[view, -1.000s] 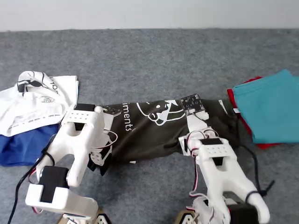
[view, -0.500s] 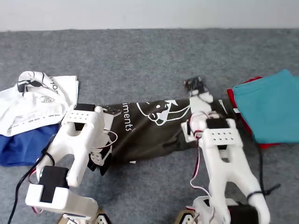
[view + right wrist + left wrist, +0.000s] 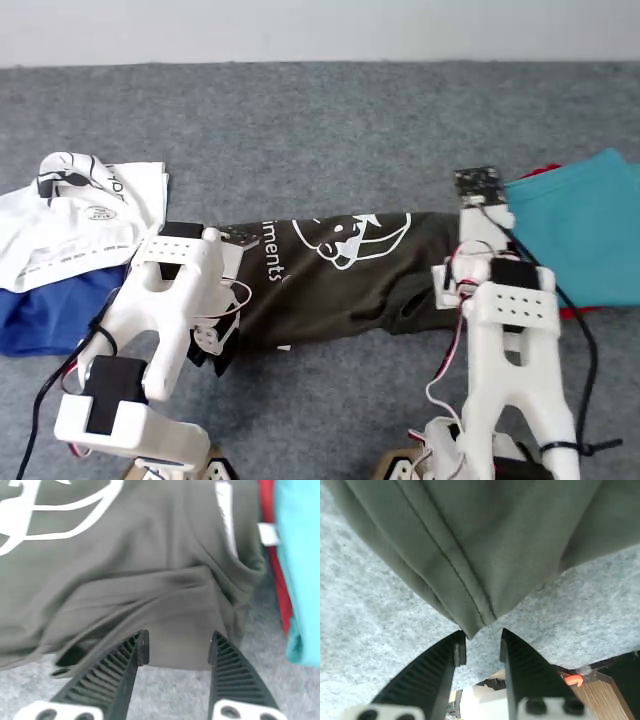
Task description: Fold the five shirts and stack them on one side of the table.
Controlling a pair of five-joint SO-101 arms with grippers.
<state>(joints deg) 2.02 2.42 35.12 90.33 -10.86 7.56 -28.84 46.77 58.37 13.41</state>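
From above, the dark shirt (image 3: 340,280) lies across the middle of the table (image 3: 330,120), gathered into a long band that is not yet a finished fold. The left arm (image 3: 165,300) sits at one end of it and the right arm (image 3: 510,330) at the other. A white shirt (image 3: 90,215) lies loose on a blue shirt (image 3: 50,310) at one side of the table. A teal shirt (image 3: 580,230) lies folded on a red shirt (image 3: 572,313) at the other side, where the stack seems to be forming. So two shirts look done, this one is in hand, and two wait.

In the left wrist view, the left gripper (image 3: 482,640) has its jaws a little apart. The shirt's stitched corner reaches just to the gap between the tips and does not look clamped.

In the right wrist view, the right gripper (image 3: 177,645) hangs over the shirt's rumpled end beside the red and teal edges. Its jaws are partly open with nothing between them.

The next move probably calls for both grippers to pinch their ends firmly, then carry one end over the other without dragging the stack.
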